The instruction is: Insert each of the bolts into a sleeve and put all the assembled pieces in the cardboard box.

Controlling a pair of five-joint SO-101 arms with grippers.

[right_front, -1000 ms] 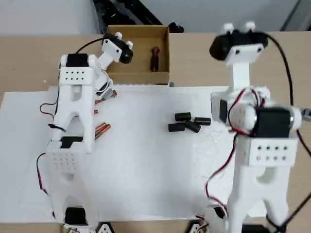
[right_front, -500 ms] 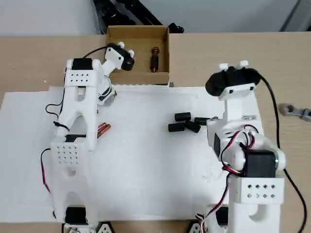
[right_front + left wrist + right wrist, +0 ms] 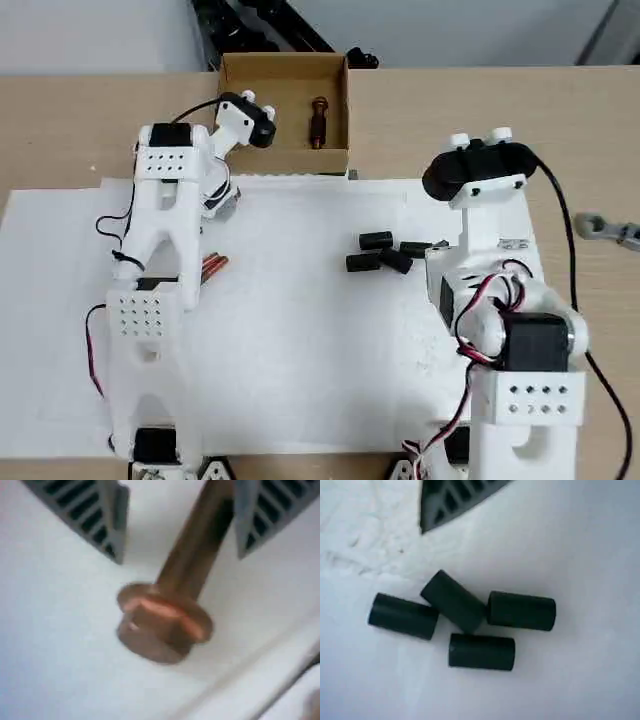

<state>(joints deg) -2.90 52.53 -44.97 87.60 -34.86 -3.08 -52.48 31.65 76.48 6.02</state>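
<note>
Near the far left corner of the white mat (image 3: 300, 380), the left gripper (image 3: 180, 552) hangs with its jaws apart astride a copper bolt (image 3: 165, 625) lying on the sheet, the shank closer to one jaw. I reckon it should centre on the shank and close squarely behind the head, so the bolt neither rolls nor tilts. Four black sleeves (image 3: 481, 651) lie bunched below the right gripper (image 3: 451, 504), and that one is open

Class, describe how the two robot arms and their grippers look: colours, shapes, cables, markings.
Both the left arm and right arm are blocky white plastic with black motors, panels of small round holes, and thin red and black cables. The left gripper's fingers are grey with ribbed slats.
</note>
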